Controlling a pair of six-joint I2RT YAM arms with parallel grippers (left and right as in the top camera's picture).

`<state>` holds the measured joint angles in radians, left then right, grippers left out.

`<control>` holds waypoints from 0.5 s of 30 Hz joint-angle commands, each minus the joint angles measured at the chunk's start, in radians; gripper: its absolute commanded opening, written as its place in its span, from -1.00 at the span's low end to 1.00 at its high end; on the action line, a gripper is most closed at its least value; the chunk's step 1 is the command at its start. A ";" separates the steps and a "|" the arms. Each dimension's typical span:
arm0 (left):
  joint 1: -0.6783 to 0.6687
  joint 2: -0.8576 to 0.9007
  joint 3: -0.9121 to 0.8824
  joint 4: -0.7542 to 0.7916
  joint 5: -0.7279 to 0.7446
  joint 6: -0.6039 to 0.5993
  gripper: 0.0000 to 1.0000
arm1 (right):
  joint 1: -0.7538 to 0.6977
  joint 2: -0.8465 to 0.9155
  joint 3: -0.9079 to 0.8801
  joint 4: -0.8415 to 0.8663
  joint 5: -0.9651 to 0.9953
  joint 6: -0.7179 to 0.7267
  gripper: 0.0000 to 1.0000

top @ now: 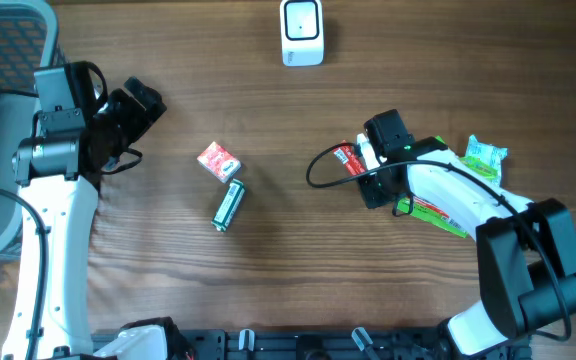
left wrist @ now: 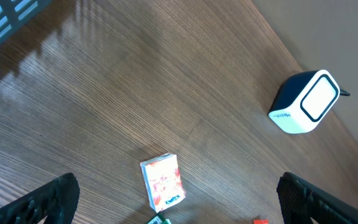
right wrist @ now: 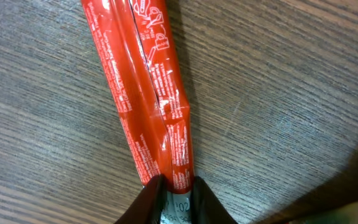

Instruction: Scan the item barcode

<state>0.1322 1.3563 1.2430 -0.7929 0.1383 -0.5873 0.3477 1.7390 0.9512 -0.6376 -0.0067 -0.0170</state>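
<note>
The red packet [right wrist: 148, 106] is a long, narrow sachet of glossy film, creased and dented partway along, with a raised seam down its length and small white print; the table [top: 288, 260] under it is wood with a fine straight grain. The right claw [right wrist: 174, 200] is nearly closed, its two dark fingertips [right wrist: 143, 204] pressed against either side of the packet's near end, where a pale printed strip shows; the packet appears to lie flat on the wood, though whether it is lifted cannot be told. It sits in the right half of the table, about midway between the far and near edges; its long axis runs at a slant to the far edge, free end pointing toward the far left corner.

The scanner [top: 301, 32], a rounded white block with a dark-framed pale window, stands at the middle of the far edge, well apart from the packet. A loop of black cable [top: 313, 172] curls just beside the packet's free end. Crinkled green packets [top: 486, 155] lie behind the right arm, toward the right edge. Nearer the table's middle are a small red and white box [top: 218, 161] and, just beside it, a green and white tube [top: 229, 205]. A grey basket [top: 8, 40] fills the far left corner; the left claw [top: 140, 105] hangs beside it, fingers spread wide and holding nothing.
</note>
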 commanded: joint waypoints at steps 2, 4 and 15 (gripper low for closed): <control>0.002 -0.010 0.001 0.002 -0.009 0.008 1.00 | -0.005 0.010 -0.054 0.032 0.002 0.027 -0.49; 0.002 -0.010 0.001 0.002 -0.009 0.008 1.00 | -0.005 0.010 -0.079 0.053 0.002 0.028 -0.49; 0.002 -0.010 0.001 0.002 -0.009 0.008 1.00 | -0.005 -0.007 -0.045 0.014 -0.142 0.042 -0.92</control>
<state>0.1322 1.3563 1.2430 -0.7929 0.1383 -0.5873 0.3386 1.7126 0.9108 -0.5835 -0.0902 0.0181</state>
